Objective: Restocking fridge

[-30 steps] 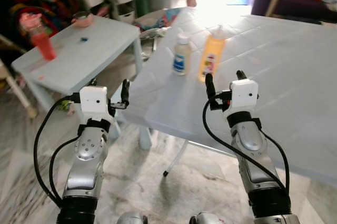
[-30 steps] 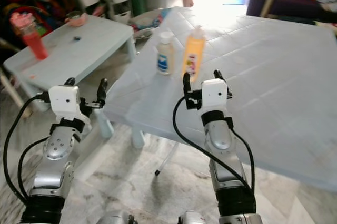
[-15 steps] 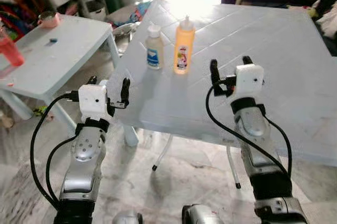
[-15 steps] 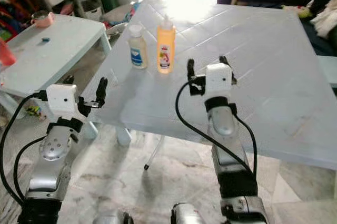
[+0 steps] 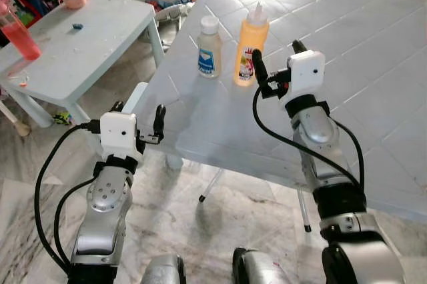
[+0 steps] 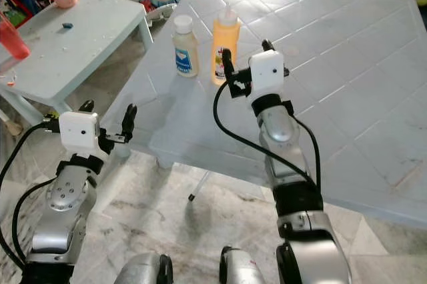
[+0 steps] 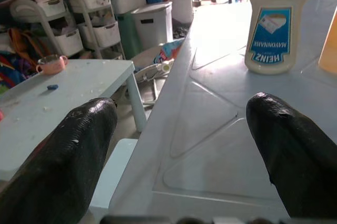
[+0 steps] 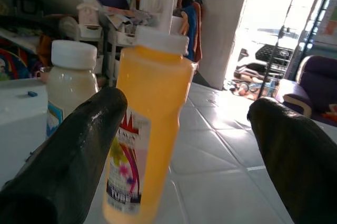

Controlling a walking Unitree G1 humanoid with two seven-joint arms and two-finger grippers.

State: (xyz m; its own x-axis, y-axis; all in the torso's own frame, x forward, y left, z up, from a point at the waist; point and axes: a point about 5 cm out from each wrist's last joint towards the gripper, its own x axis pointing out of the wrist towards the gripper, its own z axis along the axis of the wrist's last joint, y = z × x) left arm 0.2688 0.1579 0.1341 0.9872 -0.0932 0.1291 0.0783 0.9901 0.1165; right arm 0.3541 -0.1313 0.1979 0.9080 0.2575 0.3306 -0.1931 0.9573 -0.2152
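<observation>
Mayonnaise bottle (image 5: 209,47), pale cream plastic with a white screw cap and a blue label reading "HEINZ MAYONNAISE", stands near the corner of the ribbed white plastic table (image 5: 373,64). Just beside it is a glossy orange squeeze bottle (image 5: 251,43) with a white nozzle. The right gripper (image 5: 275,64) hovers open just short of the orange bottle. The left gripper (image 5: 138,117), fingers spread, hangs before the table's edge.

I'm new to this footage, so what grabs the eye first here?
Two bottles stand side by side near the edge of the big white table: an orange squeeze bottle and a white mayonnaise bottle. The right gripper hovers open just before the orange one; the left gripper hangs open off the table's edge.
</observation>
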